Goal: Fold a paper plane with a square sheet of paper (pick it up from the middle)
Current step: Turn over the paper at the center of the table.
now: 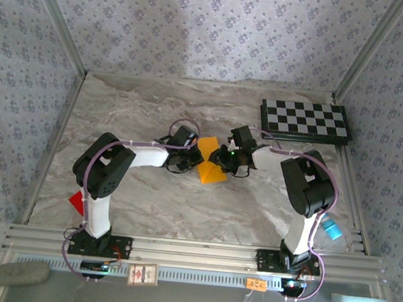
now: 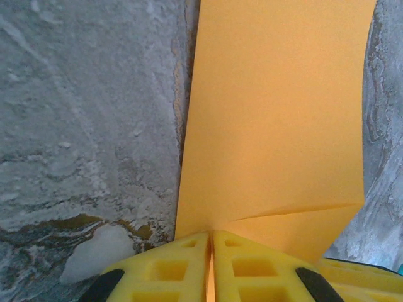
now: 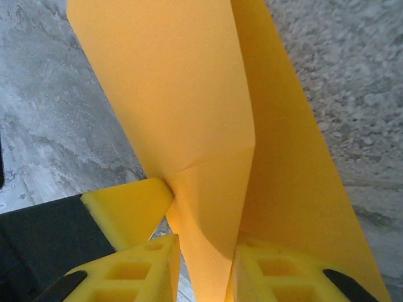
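Paper is what both arms are busy with: the orange-yellow sheet of paper [image 1: 211,172] lies near the middle of the marbled surface [image 1: 141,109], and the two arms reach inward from either side so that their dark wrists crowd over it. From overhead, the sheet shows as an orange patch beyond the wrists and another nearer the bases.

Seen from its own wrist, the left hand [image 2: 211,246] has its yellow fingers pressed together on the near edge of the sheet, with the paper caught in the thin seam between them. Beyond the fingertips the sheet runs away over the surface, and a crease slants across it to its right edge.

The right hand [image 3: 208,267] stands with its fingers a little apart. A raised, creased fold of the sheet drops down between them, and another layer lies to the right. Whether those fingers actually squeeze the fold I cannot tell.

A black-and-white checkerboard [image 1: 304,119] rests at the far right corner, well apart from the paper. A small red triangular piece [image 1: 77,201] lies by the left edge, beside the left arm.
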Tool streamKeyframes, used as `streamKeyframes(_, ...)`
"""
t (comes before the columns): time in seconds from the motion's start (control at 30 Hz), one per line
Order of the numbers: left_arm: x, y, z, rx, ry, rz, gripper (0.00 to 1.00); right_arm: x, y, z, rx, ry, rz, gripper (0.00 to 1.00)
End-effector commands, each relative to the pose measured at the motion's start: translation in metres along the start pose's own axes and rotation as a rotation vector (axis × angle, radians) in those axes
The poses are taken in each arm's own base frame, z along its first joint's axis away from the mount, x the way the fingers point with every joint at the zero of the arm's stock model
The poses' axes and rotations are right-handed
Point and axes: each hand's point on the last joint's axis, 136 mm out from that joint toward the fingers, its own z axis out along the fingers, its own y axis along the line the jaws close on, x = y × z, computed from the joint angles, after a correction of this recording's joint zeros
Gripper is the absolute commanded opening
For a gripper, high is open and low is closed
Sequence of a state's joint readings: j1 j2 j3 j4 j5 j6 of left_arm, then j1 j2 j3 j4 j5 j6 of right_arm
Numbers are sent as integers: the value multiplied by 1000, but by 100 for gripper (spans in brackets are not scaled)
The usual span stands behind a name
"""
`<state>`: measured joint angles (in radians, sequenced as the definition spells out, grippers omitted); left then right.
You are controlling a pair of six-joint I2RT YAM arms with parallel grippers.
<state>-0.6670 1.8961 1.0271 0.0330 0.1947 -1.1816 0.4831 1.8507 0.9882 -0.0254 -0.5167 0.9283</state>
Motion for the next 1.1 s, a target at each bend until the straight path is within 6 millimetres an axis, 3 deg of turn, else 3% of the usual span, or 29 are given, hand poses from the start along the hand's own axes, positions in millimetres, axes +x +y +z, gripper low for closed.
streamKeyframes(0.0, 6, 32, 4, -86, 25, -47, 10, 7, 1, -2, -21, 19, -11, 27)
streamKeyframes(0.2, 6, 22, 2, -41, 44, -55, 11, 9, -8, 3, 7, 26, -34, 20)
streamKeyframes(0.37, 3, 7, -6, 16, 50, -59, 13, 8, -3, 6, 7, 18, -104, 15)
streamKeyframes(0.57, -15, -12, -34, 110, 12, -68, 20, -1, 3, 1, -10, -18, -134, 5)
streamKeyframes(0.8, -26, -13, -72, 264, -27, -120, 39, -18, 44, -30, -157, -100, -200, 2)
streamKeyframes(1.07, -22, -44, -111, 532, -41, -69, 78, -28, 92, -71, -377, -100, -176, 2)
